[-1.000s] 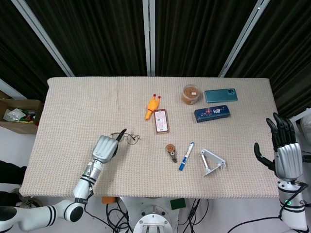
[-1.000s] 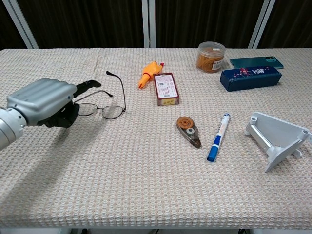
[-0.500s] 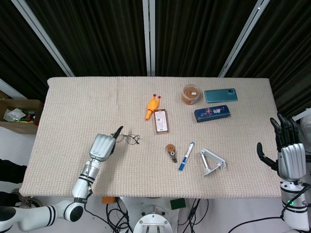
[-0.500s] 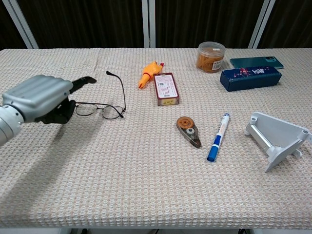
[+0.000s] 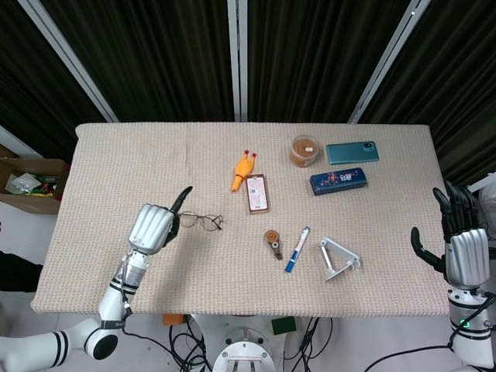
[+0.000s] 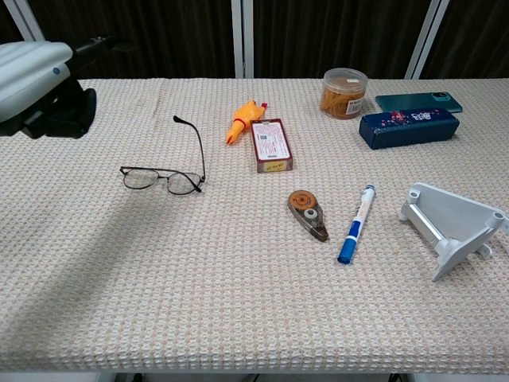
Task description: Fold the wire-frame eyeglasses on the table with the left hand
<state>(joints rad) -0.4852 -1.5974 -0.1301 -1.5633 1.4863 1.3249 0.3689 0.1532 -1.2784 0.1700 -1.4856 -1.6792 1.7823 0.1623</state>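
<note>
Your left hand (image 5: 153, 225) raised at frame left, fingers mostly curled, holding nothing, eyeglasses (image 6: 165, 168) on the table (image 6: 238, 302) left of centre, your right hand (image 5: 460, 248) at lower right, fingers spread

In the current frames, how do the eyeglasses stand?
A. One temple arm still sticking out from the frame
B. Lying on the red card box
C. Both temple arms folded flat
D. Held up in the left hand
A: in the chest view the eyeglasses lie on the table with one temple arm extending away from the lenses, and the left hand is raised clear of them.
</note>
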